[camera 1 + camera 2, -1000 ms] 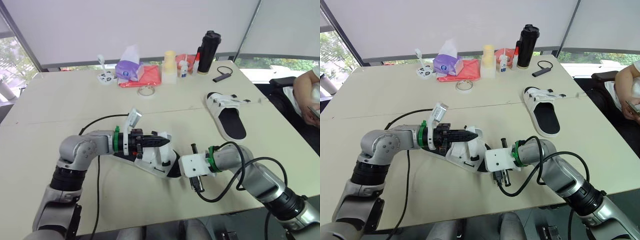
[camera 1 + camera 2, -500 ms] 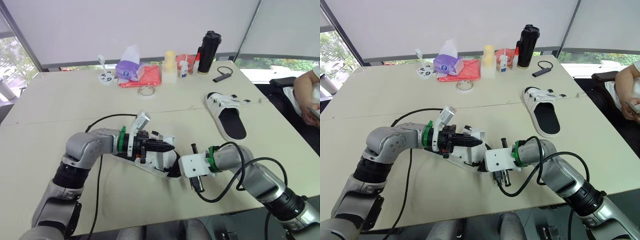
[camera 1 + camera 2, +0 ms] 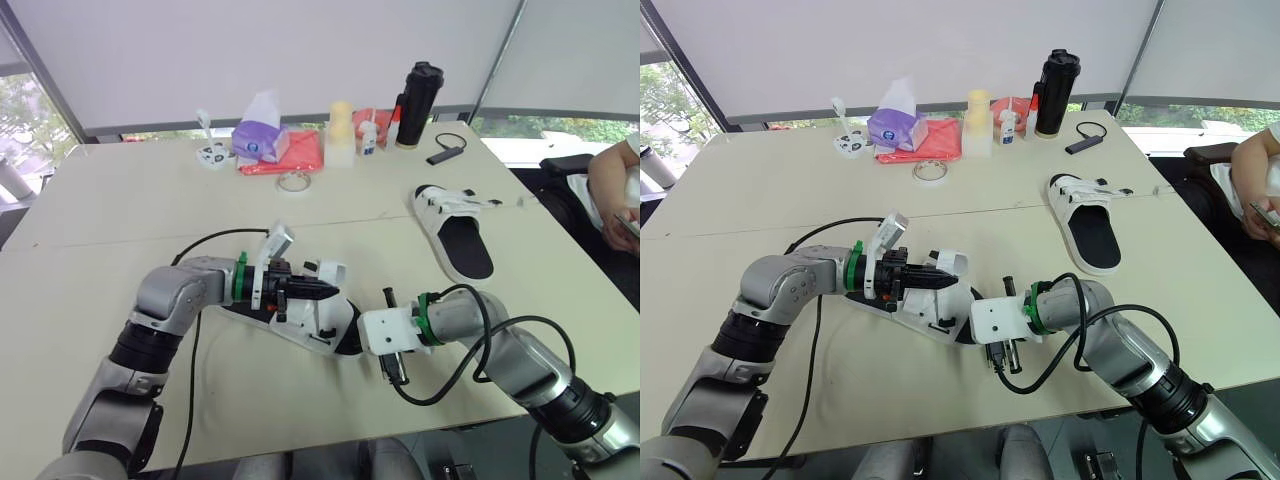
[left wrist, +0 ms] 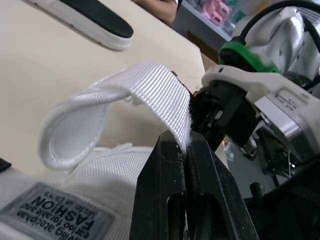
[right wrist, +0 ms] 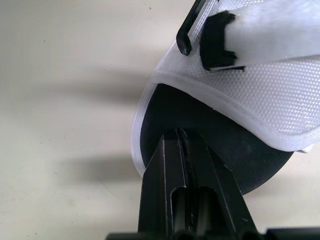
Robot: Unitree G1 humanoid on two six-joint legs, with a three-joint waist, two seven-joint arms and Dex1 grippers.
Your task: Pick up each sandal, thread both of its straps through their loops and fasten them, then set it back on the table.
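- Our left gripper is pressed together on the free end of a white woven strap, which arches up and over in a loop from the sandal's upper.
- That strap belongs to the near sandal, white with a black footbed. It lies on the table in the lower middle of the left eye view, between our two arms.
- A grey label reading FASHION is sewn on the upper just beside the pinched strap.
- Our right gripper has its fingers pressed together, with the tips against the black footbed just inside the white rim. We cannot tell whether they nip the sole's edge.
- A black cable curves across the table behind our left arm.
- The second sandal rests flat at the centre right of the frame, well apart from both grippers.
- Along the far edge, at upper centre, stand a purple tissue pack, a red cloth, a roll of tape and a black bottle.
- A person's arm shows at the right edge.
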